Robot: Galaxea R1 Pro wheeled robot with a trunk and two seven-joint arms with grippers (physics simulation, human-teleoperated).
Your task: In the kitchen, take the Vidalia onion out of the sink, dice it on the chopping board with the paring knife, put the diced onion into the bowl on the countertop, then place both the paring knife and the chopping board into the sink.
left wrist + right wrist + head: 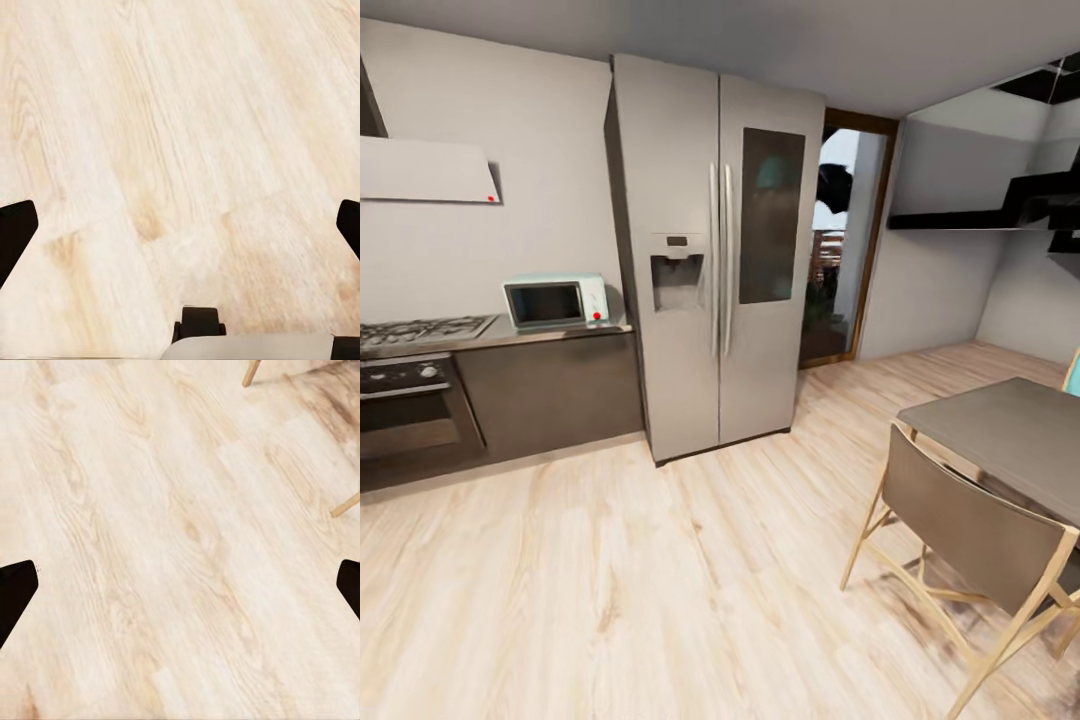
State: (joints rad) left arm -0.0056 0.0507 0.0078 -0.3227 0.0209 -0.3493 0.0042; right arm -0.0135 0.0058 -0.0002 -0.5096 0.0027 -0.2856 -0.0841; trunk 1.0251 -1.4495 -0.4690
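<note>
Both end effectors, left (180, 225) and right (180, 585), hang spread apart and empty over the wooden floor (660, 580), no sink or onion in sight, and rolling on risks clipping that chair (960, 540) beside the dining table (1010, 430).

One fridge (715, 250), one microwave (555, 301), one oven (410, 405), one gas hob (420, 330), two chairs (970, 545), one dining surface (1010, 430), one doorway (845, 240).

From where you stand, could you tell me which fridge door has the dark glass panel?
The fridge's right-hand door; the left-hand door carries the dispenser instead.
</note>
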